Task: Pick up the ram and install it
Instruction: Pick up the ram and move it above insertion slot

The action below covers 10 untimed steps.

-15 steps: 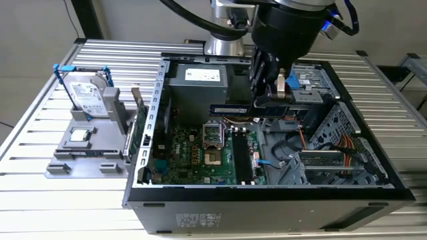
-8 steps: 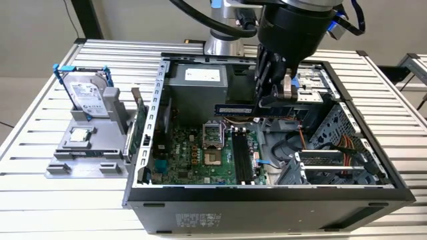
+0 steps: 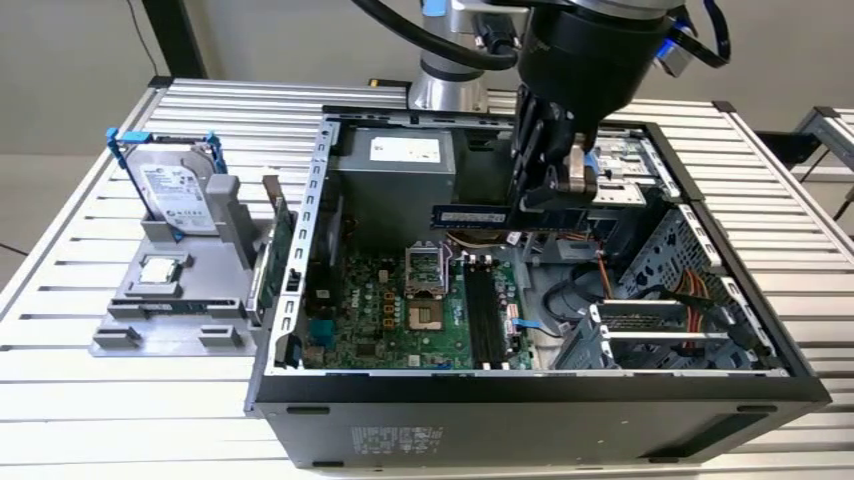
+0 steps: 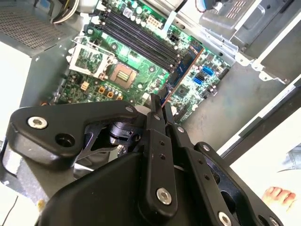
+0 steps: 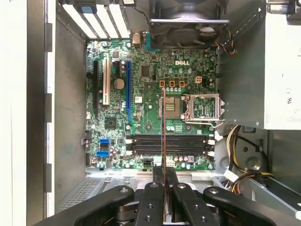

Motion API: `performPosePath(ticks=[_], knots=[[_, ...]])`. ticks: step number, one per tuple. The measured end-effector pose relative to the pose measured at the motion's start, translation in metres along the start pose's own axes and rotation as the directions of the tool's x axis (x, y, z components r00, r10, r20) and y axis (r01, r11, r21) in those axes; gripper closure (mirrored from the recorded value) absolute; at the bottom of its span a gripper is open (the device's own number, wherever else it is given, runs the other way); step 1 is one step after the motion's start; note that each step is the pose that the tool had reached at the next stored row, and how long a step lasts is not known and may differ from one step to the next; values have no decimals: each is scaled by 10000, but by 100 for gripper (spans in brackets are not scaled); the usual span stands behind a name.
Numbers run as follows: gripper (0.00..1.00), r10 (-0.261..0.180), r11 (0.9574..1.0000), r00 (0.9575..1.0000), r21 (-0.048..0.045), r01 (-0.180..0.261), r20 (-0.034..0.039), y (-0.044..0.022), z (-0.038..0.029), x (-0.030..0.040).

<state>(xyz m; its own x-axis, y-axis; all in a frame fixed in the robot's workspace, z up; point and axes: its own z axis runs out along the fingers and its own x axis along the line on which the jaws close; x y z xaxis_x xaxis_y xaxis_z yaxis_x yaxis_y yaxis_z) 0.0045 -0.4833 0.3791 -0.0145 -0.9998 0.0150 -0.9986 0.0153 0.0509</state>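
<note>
Ram (image 3: 467,214): hand (image 3: 541,211) is clamping it near the middle, holding it edge-down for insertion. Memory slots (image 5: 188,145) are lying beneath the hand, seemingly crosswise to the stick. Not yet seated.

One ram (image 3: 467,215), one hard drive (image 3: 174,190), one computer case (image 3: 534,420)

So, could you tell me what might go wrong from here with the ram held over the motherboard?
1. The ram lies crosswise to the memory slots; lowered like this, it likely would not seat.
2. The gripper pinches it near the middle, so the stick could tilt when pressed.
3. One end hangs near the open processor socket, which a slip might damage.
</note>
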Motion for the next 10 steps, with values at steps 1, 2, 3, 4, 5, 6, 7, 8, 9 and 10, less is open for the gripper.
performPosePath(ticks=[1, 2, 3, 4, 5, 6, 7, 8, 9, 10], knots=[[100, 0, 10000, 10000, 0, 0, -1, -1, 0, -15], [100, 0, 10000, 10000, 0, 0, 0, -2, -1, -31], [100, -1, 10000, 10000, 0, 1, 0, -5, -1, -47], [100, -1, 10000, 10000, 0, 1, -1, -8, -1, -64], [100, -1, 10000, 10000, 1, 1, 0, -12, -2, -81], [100, -1, 10000, 10000, 0, 1, 0, -16, -2, -97], [100, 0, 10000, 10000, 0, 0, -1, -21, -3, -116], [100, 0, 10000, 10000, 0, 0, -1, -26, -4, -136], [100, 0, 10000, 10000, 0, 0, 0, -31, -4, -156], [100, -1, 10000, 10000, 0, 1, 1, -35, -4, -178]])
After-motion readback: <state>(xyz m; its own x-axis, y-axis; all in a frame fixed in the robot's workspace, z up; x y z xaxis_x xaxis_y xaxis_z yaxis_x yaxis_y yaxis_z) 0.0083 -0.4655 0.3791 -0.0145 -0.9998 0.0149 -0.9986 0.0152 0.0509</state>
